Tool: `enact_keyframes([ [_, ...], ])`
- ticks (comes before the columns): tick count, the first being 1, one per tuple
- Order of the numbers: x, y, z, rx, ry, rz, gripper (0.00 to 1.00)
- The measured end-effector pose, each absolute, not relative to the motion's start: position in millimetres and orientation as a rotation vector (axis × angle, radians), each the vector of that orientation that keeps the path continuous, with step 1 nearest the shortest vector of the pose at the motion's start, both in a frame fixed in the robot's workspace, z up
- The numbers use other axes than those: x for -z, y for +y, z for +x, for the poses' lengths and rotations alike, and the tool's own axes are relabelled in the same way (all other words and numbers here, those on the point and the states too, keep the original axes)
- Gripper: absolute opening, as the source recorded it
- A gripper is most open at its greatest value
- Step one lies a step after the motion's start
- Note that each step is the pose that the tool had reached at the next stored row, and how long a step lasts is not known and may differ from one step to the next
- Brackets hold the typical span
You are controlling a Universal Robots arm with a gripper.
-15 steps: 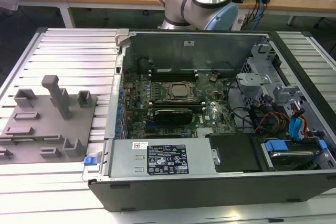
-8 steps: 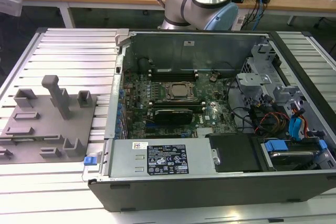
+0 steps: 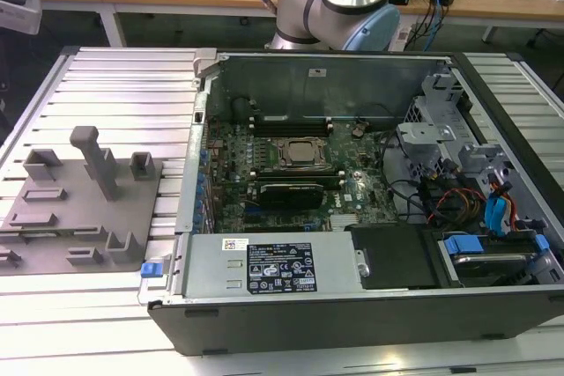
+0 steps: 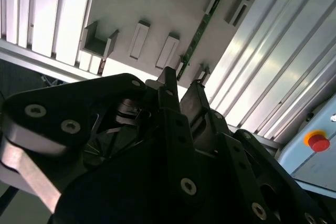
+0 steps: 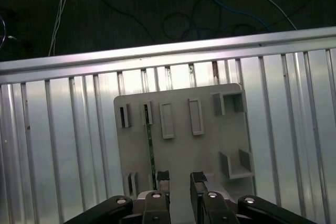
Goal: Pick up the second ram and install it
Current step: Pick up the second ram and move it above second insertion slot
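At the exterior view's left, the grey fixture plate [image 3: 79, 217] lies on the ribbed surface [image 3: 115, 85]. The open computer case [image 3: 317, 77] sits to its right. In the first wrist view the claw [image 5: 180, 178] hangs over the plate, spread and empty. The second ram [image 5: 150, 140] stands on edge in a plate slot, just beside one fingertip and not between the two. A clean pick likely needs the gap centred over the stick, with the pads square to its flat faces.
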State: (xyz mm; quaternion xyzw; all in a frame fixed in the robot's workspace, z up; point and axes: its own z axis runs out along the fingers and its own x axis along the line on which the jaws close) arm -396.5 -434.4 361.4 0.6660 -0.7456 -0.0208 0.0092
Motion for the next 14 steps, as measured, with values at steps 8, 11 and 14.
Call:
enact_keyframes([
  [8, -353, -434, -396, 0.065, -2.326, 2.084, 0.30],
  [11, -351, -434, -396, 0.065, -2.325, 2.084, 0.30],
  [14, -349, -434, -396, 0.065, -2.324, 2.085, 0.30],
])
